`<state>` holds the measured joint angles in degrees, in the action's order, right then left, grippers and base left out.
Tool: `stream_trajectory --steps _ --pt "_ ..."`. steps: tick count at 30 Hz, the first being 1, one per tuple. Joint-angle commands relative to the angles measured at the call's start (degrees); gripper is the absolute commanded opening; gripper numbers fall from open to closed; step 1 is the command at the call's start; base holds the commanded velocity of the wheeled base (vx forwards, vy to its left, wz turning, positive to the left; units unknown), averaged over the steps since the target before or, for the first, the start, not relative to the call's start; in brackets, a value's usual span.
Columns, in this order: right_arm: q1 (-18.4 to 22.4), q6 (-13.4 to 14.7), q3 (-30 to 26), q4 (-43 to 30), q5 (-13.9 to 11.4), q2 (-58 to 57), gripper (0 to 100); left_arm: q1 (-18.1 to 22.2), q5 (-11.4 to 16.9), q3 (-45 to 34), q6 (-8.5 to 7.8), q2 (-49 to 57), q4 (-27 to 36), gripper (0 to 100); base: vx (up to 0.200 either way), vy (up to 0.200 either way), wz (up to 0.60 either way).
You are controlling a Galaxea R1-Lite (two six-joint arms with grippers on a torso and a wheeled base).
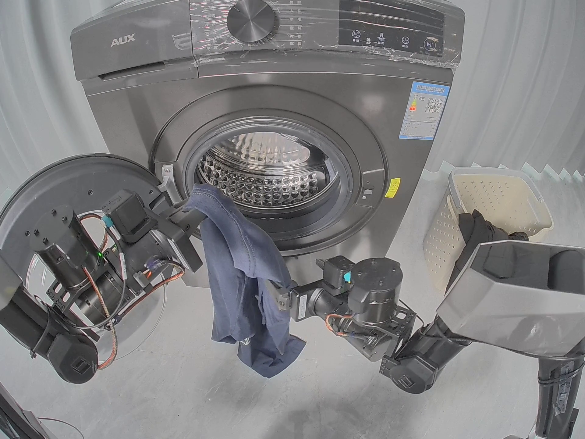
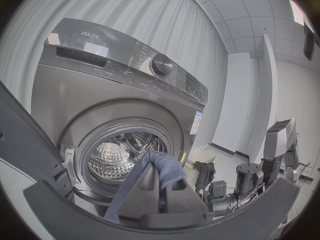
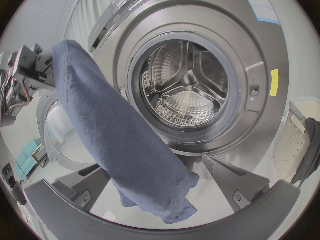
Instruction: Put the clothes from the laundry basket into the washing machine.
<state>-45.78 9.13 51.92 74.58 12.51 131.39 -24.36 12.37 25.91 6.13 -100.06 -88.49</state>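
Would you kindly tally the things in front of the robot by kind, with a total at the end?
Garments: 2, the blue garment and the dark garment
Laundry basket: 1
Washing machine: 1
Total: 4

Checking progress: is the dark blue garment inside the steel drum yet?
No, the dark blue garment hangs outside the steel drum opening.

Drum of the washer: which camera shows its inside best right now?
The right wrist view: it looks straight into the drum, ribs and back wall visible. The head view looks down, catching mostly its perforated wall; the left wrist view gives an angled slice.
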Motion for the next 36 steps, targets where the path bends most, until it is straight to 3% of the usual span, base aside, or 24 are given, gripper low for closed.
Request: stream_trajectory --steps 1,23,36 --pt "1.9 0.0 -1.1 -0.1 0.0 -2.4 100 -0.1 0.0 0.0 0.02 0.2 0.0 0 0.000 0.000 0.00" --pt "5.2 0.0 -2.1 -0.1 0.0 -0.5 100 -0.2 0.0 0.0 0.02 0.3 0.0 0 0.000 0.000 0.00" --pt "5.7 -0.5 4.2 -0.1 -0.1 6.0 100 -0.4 0.0 0.0 0.11 0.4 0.0 0 0.000 0.000 0.00"
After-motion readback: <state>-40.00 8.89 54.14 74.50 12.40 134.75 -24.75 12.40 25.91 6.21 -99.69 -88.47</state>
